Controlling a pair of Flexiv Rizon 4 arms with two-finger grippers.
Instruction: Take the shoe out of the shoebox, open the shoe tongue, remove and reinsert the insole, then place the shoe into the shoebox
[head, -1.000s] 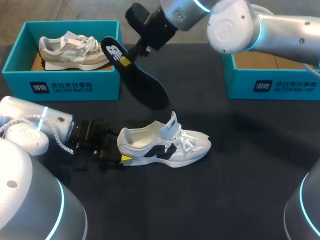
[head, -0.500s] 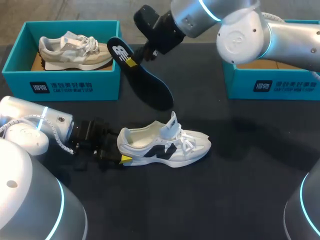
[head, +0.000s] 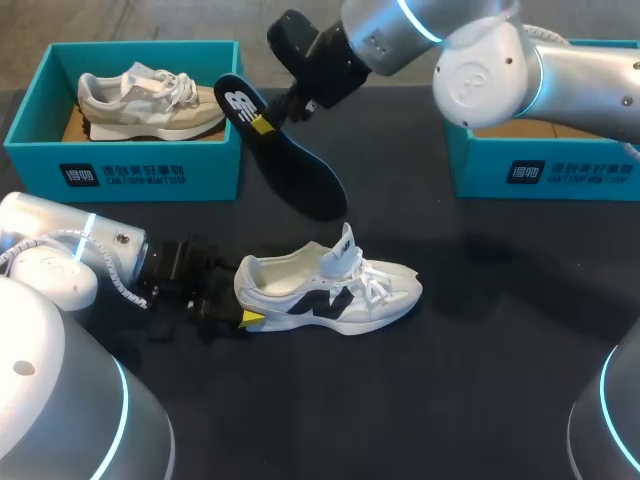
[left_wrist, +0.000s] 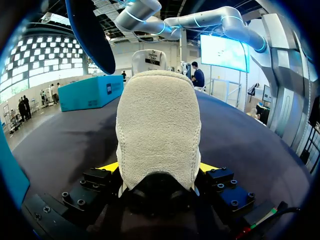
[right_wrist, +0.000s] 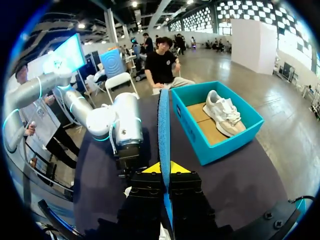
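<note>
Two grippers each hold something. The white shoe (head: 330, 290) rests on its sole on the dark tabletop (head: 480, 380), outside both boxes, with its tongue standing upright. The left gripper (head: 243, 318) sits at the shoe's heel. In the left wrist view its yellow fingers (left_wrist: 107, 167) press the heel from both sides, so it pinches the shoe.

The insole (head: 290, 165) is out of the shoe — it hangs tilted in the air above and behind it, touching nothing but the right gripper (head: 265, 122). That gripper pinches the insole near its upper end. The right wrist view shows the insole edge-on, squeezed between the two yellow tips.

Behind the white shoe, on its heel side, stands a teal box (head: 120, 175) with a beige shoe (head: 150, 100) lying inside. A second teal box (head: 540, 170) stands behind the white shoe on its toe side — well apart from it and partly hidden by the right arm.
</note>
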